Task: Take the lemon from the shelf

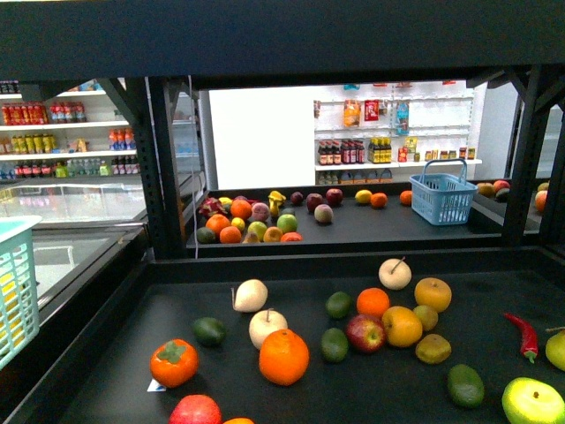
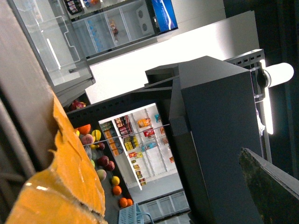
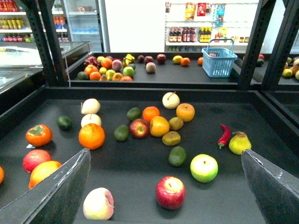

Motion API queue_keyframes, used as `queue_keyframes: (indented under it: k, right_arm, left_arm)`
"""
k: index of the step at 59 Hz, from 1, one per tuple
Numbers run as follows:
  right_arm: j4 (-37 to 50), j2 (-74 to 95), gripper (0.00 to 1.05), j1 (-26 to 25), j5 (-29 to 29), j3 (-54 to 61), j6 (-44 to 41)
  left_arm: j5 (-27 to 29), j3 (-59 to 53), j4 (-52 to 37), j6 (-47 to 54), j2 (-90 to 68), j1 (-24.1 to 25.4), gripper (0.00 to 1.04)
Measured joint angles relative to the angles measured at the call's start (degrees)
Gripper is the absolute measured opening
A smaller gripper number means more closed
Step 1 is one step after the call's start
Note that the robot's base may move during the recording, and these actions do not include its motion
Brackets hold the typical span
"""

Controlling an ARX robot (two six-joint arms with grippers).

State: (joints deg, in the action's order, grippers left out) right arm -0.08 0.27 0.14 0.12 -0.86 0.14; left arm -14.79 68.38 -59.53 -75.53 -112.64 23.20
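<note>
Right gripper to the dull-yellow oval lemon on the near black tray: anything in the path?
Likely yes. From the open right gripper, a dark green avocado lies just before the dull-yellow oval lemon, and a red apple lies nearer still. Nothing rests on the lemon.

Yellow lemon (image 1: 402, 326) on black shelf (image 1: 115, 353)

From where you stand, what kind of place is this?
Most likely a grocery shop, or a mock-up of one: loose fruit lies on the black shelf, a blue shopping basket sits on the next stand, and bottled drinks line white wall racks behind.
</note>
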Motion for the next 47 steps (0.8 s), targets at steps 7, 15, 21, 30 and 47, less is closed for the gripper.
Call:
queue_keyframes:
  k: [7, 15, 21, 30, 47]
  right_arm:
    - [0.0, 0.0, 0.97, 0.0, 0.0, 0.0, 0.0]
    - [0.0, 0.0, 0.97, 0.0, 0.0, 0.0, 0.0]
    - [0.0, 0.0, 0.97, 0.0, 0.0, 0.0, 0.0]
    - [0.0, 0.0, 0.97, 0.0, 0.0, 0.0, 0.0]
    - [0.0, 0.0, 0.97, 0.0, 0.0, 0.0, 0.0]
  left_arm:
    - [-0.1, -1.3, 1.6, -0.1, 1.6, 0.1, 0.97]
    - [-0.2, -3.0, 3.4, 0.5, 3.2, 0.6, 0.97]
    - [0.1, -3.4, 4.7, 1.6, 3.3, 1.1, 0.97]
    - [1.0, -3.7, 6.2, 2.8, 2.8, 1.1, 0.97]
    - [0.6, -5.3, 7.4, 3.8, 3.9, 0.9, 0.97]
